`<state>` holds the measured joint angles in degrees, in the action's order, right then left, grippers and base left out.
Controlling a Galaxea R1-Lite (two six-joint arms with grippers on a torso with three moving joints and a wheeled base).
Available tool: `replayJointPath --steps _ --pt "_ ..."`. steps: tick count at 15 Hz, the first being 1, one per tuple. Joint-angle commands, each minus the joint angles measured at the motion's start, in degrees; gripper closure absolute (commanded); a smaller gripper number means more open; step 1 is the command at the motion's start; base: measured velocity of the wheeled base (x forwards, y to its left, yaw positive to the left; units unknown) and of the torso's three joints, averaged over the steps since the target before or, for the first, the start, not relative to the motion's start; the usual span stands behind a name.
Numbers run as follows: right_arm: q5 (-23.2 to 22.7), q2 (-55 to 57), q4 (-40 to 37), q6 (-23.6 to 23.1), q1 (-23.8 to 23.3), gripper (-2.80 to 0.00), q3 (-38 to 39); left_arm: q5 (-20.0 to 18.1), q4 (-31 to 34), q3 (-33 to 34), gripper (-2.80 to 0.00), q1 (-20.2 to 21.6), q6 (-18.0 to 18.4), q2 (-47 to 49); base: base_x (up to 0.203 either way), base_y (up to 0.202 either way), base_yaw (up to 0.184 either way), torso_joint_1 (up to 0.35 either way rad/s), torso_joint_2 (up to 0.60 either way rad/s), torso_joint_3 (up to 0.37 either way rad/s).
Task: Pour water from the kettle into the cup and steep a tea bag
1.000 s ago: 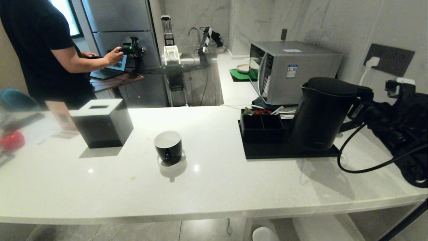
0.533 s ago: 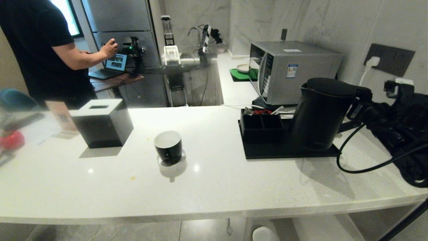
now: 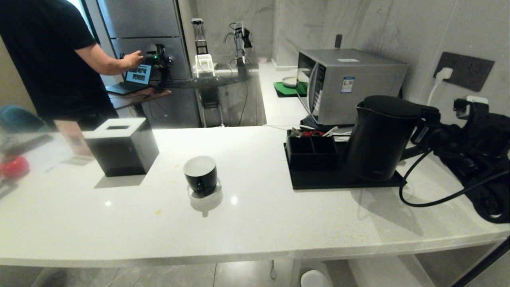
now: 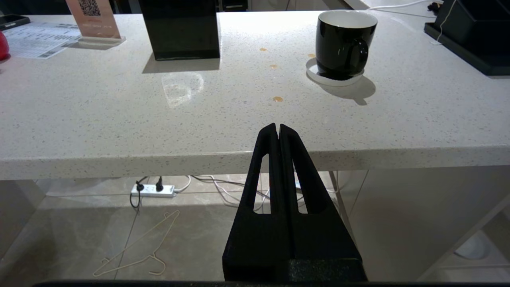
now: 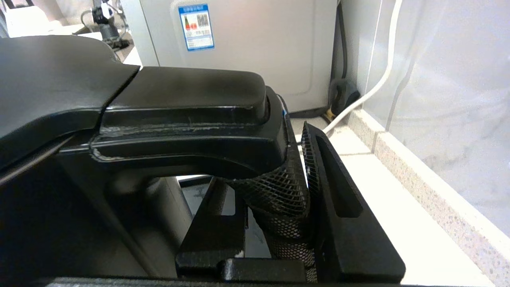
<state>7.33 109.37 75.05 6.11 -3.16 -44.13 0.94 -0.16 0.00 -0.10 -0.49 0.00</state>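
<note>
**The right claw has the kettle by its handle**

The right gripper (image 5: 279,199) is closed around the mesh-covered handle of the kettle (image 3: 380,137). One finger sits on each side of the handle. The kettle stands on the black tray (image 3: 318,181), at the right side of the counter (image 3: 255,223). The cup (image 3: 201,175) stands on a white coaster near the middle of the counter, well apart from the kettle. Its handle points toward the robot. From here I cannot tell if there is water in it. I see no tea bag hanging anywhere.

The left gripper (image 4: 277,131) is pressed shut and holds nothing. It waits low, in front of the counter edge.

What could go wrong? The kettle is tall and likely heavy. If the grip is too loose, it could tip or slip when it goes up, and water could spill. A black cable (image 3: 434,199) loops on the counter right by the kettle. It could snag and pull. The organizer box (image 3: 312,149) stands on the tray just beside the kettle, toward the cup. The kettle has to go up over it or it may bump it.

Other things: a black tissue box (image 3: 121,145) stands to the left of the cup. A microwave (image 3: 350,83) stands behind the tray. A person (image 3: 51,59) is far back at a laptop, out of the way.
</note>
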Motion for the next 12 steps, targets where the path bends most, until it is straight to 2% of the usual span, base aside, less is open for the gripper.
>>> replayJointPath --steps 1,12 --pt "0.1 0.5 0.5 0.0 0.0 0.00 0.0 0.0 0.0 0.0 0.00 0.0 0.0 0.1 0.000 0.000 0.000 0.000 0.00 0.000" --pt "0.2 -1.8 -0.3 0.0 0.0 0.00 0.5 0.0 0.0 0.0 0.00 0.0 0.0 0.1 0.000 0.000 0.000 0.000 0.00 0.000"
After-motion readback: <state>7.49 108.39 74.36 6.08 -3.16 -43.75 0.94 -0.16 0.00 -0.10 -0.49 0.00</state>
